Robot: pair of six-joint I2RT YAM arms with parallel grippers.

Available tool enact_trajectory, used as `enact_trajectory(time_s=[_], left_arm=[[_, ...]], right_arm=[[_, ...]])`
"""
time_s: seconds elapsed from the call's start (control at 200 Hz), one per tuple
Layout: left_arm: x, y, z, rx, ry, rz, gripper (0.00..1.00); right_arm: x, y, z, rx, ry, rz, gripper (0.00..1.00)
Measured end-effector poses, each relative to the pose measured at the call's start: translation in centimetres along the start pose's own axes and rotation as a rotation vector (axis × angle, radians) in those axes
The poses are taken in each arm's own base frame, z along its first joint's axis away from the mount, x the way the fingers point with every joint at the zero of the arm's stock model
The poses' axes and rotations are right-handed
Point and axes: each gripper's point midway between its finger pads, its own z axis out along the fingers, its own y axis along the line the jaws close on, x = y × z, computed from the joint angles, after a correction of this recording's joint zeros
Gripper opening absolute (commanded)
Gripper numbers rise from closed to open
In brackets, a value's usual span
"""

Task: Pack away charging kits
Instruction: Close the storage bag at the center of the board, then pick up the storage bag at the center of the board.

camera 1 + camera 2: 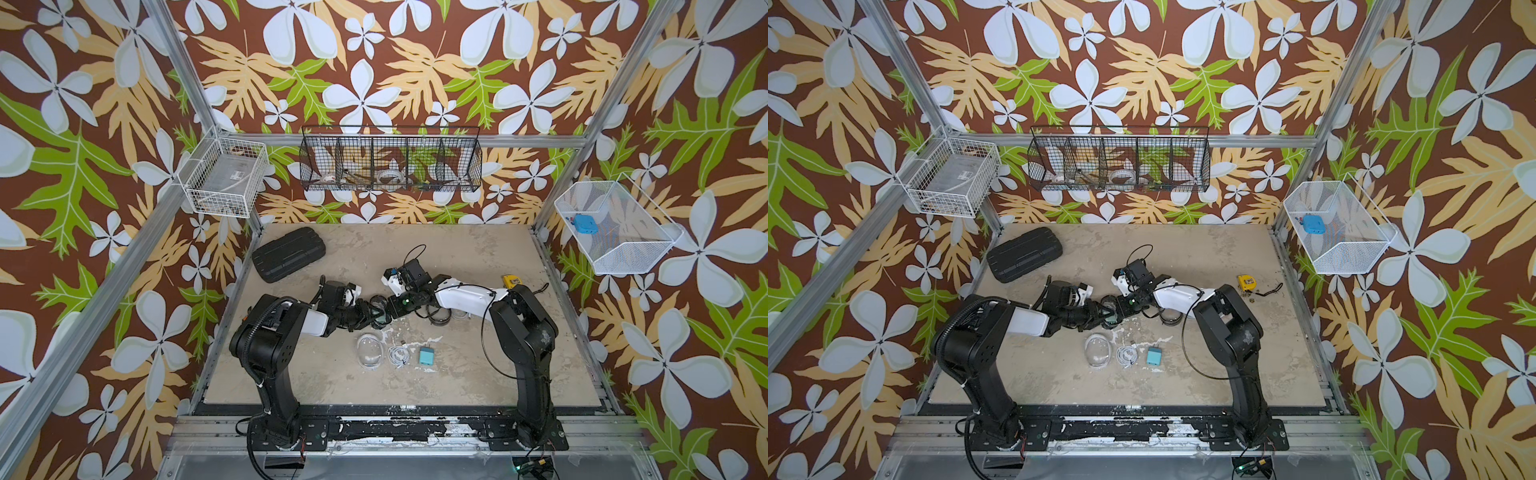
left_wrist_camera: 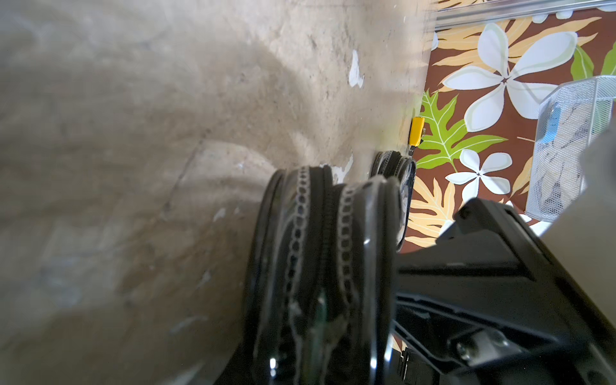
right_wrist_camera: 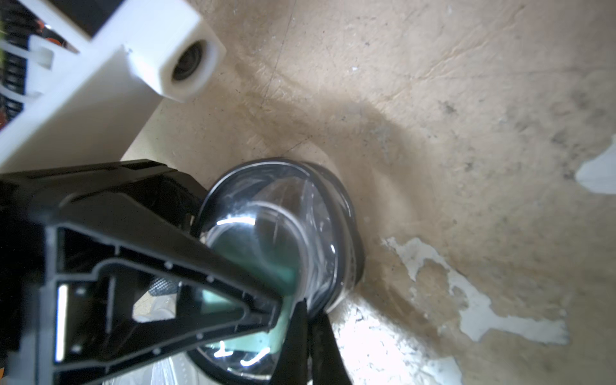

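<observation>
The black-rimmed pouch (image 3: 293,200) was located mid-tabletop (image 1: 457,386), between the two arms, and the mint green plug block (image 3: 260,253) was seen inside it. The jaws of the right gripper (image 3: 290,321) were pressed together at the pouch's zip edge. The left gripper (image 1: 371,314) was set against the zip side; its jaws were partly shut.

Nearer the arm bases, a clear-rimmed pouch (image 1: 369,350), a coiled white cable (image 1: 397,356) and a teal plug block (image 1: 424,356) were laid in a row. A second black-rimmed pouch (image 1: 439,318) lay beneath the right arm.

A blue gadget (image 1: 584,224) was contained in the white mesh basket (image 1: 623,257). White coils (image 1: 389,174) were visible in the black wire basket (image 1: 390,141).
</observation>
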Motion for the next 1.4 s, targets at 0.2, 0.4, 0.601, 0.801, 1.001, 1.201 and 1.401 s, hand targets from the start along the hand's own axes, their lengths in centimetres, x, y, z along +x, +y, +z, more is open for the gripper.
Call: enact_trajectory(time_s=[0.2,0.4,0.601,0.801,1.001,1.201,1.401], left_arm=[[-0.6,-0.1,0.0,-0.012,-0.02,0.002,0.38],[-0.9,0.0,-0.1,-0.015,-0.032,-0.013,0.41],[-1.0,0.1,-0.2,0.0,-0.037,-0.034,0.29],[-1.3,-0.3,-0.3,0.017,-0.046,-0.029,0.12],[-2.0,-1.7,-1.0,0.037,-0.082,-0.027,0.11],[-3.1,-5.0,-3.2,0.087,-0.164,-0.045,0.11],[-3.8,-8.2,-6.2,0.121,-0.266,-0.176,0.1]], right_arm=[[-0.4,-0.1,0.2,0.01,0.003,-0.021,0.06],[0.0,-0.1,0.3,0.005,0.013,-0.024,0.06],[0.1,0.0,0.4,0.004,0.015,-0.032,0.06],[-0.3,0.1,0.1,0.012,0.01,-0.049,0.22],[-3.0,2.1,-4.0,0.008,-0.084,-0.089,0.34],[-2.4,4.0,-9.3,0.006,-0.174,-0.109,0.33],[-1.1,8.4,-13.5,-0.057,-0.261,-0.153,0.36]])
